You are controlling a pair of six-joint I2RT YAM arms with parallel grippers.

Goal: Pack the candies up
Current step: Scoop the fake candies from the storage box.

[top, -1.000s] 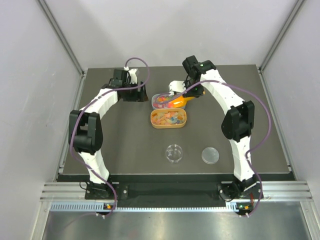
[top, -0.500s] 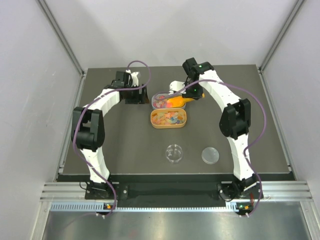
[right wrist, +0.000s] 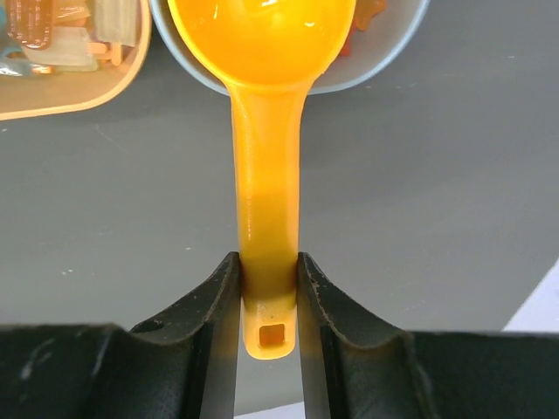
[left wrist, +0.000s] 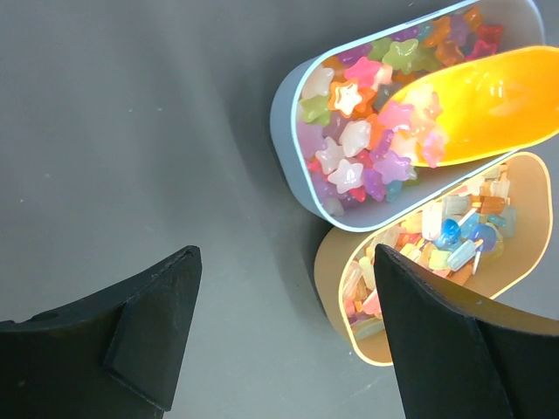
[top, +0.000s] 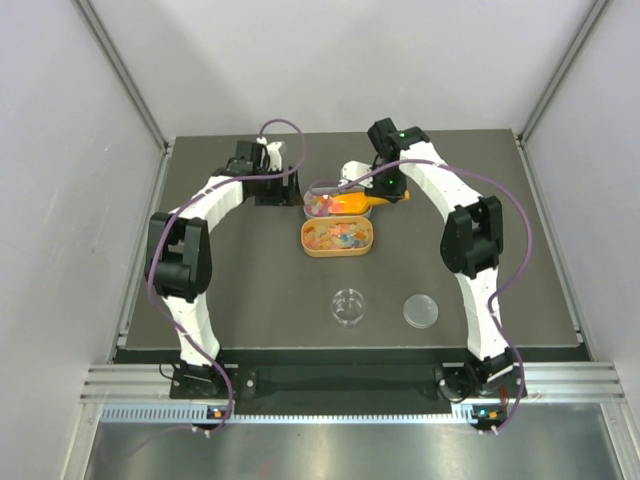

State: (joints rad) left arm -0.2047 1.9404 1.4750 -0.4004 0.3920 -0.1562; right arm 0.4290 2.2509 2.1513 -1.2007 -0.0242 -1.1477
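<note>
Many tiny star-shaped candies [left wrist: 349, 166] fill a grey-blue oval tub [left wrist: 284, 105] at the table's back middle [top: 306, 203]. More small candies [left wrist: 445, 240] lie in a tan oval tub [left wrist: 327, 279] just in front of it [top: 304, 240]. My right gripper [right wrist: 266, 297] is shut on the handle of an orange scoop [right wrist: 266, 175], whose bowl rests in the grey-blue tub among the stars [left wrist: 489, 105]. My left gripper [left wrist: 284, 332] is open and empty, hovering just left of both tubs [top: 272, 188].
A small clear round jar [top: 349, 306] and its clear lid [top: 421, 311] sit on the dark table nearer the arm bases. The enclosure's white walls stand on both sides and at the back.
My left gripper has moved right, closer to the grey-blue tub. My right gripper has shifted slightly with the scoop, whose bowl stays in the tub.
</note>
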